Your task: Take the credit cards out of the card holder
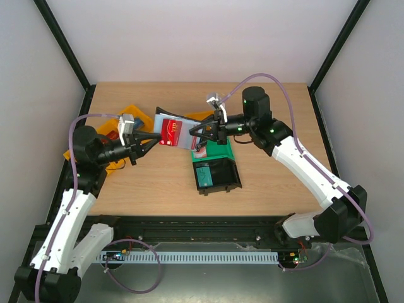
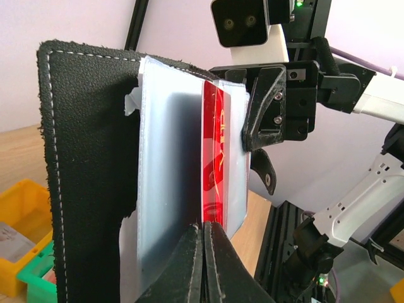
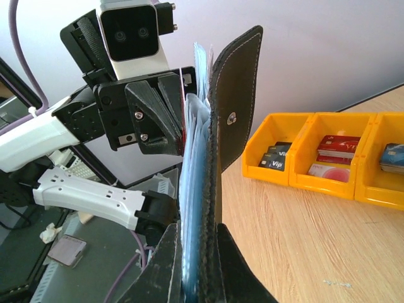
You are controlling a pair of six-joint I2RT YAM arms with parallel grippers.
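My right fingers clamp the card holder, bracing it upright in the air above the tabletop. My left fingers pinch together on the red credit card's exposed edge, ready to pull it from its sleeve.

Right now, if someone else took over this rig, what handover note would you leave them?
Right gripper: shut on the black stitched bifold card holder, held upright in the air between both arms.
Left gripper: shut on the edge of the red plastic credit card, which sits in a clear sleeve.
Done: holder lifted and open.
Left: draw the red card out, set it down, check the sleeves for more.
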